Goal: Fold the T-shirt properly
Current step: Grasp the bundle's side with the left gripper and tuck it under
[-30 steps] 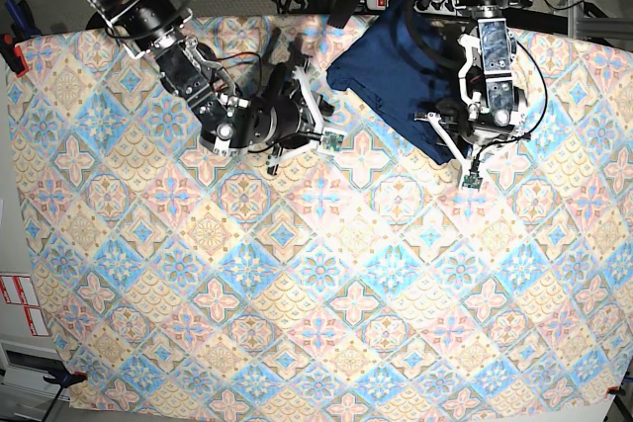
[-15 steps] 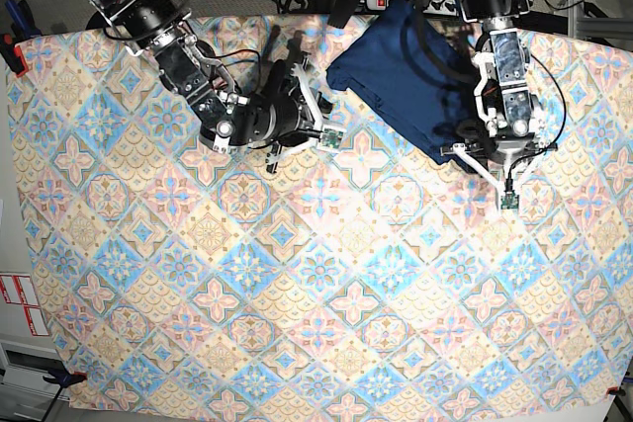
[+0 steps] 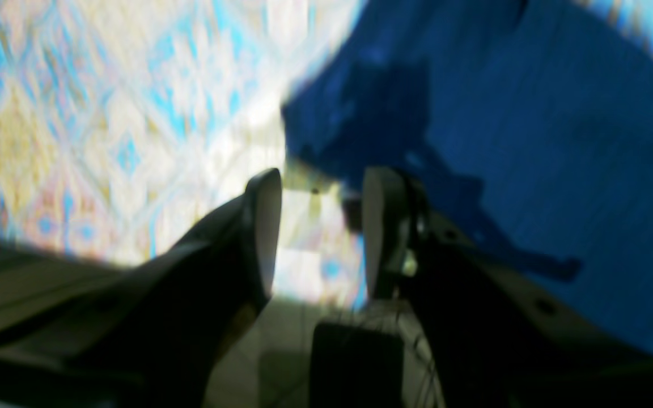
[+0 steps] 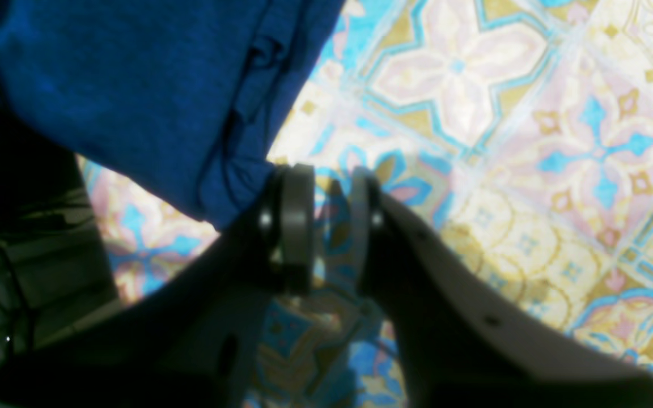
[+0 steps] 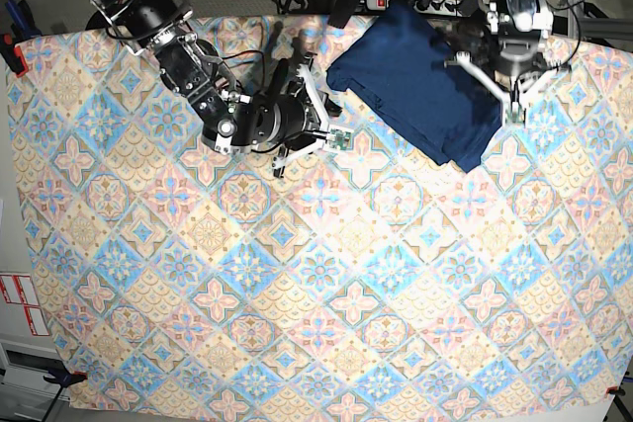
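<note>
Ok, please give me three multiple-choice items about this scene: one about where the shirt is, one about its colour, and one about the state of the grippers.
1. Where on the patterned tablecloth does the T-shirt lie in the base view?
A. upper right
B. centre
C. lower left

2. What colour is the T-shirt?
A. red
B. dark navy blue
C. white

3. What do the left gripper and right gripper hold?
A. each a sleeve
B. nothing, both are empty
C. together one hanger

Answers:
1. A, the folded bundle sits near the far right edge of the cloth.
2. B, the fabric is plain dark blue in all views.
3. B, only tablecloth shows between the fingers in both wrist views.
</note>
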Robot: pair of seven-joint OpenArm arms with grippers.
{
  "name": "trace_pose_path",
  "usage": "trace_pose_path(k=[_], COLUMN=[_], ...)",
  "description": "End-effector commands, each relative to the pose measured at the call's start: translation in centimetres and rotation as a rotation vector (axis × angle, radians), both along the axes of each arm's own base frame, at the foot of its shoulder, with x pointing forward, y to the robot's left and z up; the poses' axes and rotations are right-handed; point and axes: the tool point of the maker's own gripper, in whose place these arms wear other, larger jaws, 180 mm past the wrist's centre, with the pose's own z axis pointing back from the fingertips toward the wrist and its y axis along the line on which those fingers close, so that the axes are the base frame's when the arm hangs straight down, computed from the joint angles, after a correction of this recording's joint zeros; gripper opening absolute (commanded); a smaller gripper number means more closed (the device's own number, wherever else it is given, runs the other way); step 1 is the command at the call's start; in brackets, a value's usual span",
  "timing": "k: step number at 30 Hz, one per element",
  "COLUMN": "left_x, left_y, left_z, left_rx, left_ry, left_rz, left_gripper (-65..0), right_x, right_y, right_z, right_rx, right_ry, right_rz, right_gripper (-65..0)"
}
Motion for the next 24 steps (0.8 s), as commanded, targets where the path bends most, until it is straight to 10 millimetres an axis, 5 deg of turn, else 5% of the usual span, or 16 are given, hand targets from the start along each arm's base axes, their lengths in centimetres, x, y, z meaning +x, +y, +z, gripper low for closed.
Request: trace_pose_path(k=[1,6,11,15,18,24], left_x=[0.0,-1.1,0.4,1.4,3.0,7.4], left_y=[0.3,0.8,0.7,-0.7,-2.3,-5.3], left_z=[0.7,-1.3,-4.2,-7.2,-8.6,-9.3], left_rx=[0.017,0.017,-0.019,-0.066,-0.093,-0.123], left_ry=[-0.023,0.041,0.08,0.153,0.175,0.161], left_rz=[-0.004,0.009,0.031,0.021,-0.018,-0.095], left_gripper=[-42.1,-42.3,-42.3,-42.3,-42.3,-42.3], right_x=[0.8,0.9,0.0,0.0,0.2,1.6], right_y=[0.6,2.4,2.1,1.8,-0.2,-2.2], right_z=[1.2,1.5,-1.0,-1.2,-1.8,0.4], right_rx=[0.038,0.072,0.038,0.033,-0.004,0.024], right_ry=[-0.03,-0.014,0.064,0.066,0.063,-0.007], right_rz=[0.003,-0.002,-0.02,-0.024,-0.033,-0.095], right_gripper=[-54.1,-55.5,-62.1,-62.1,-62.2,-62.3])
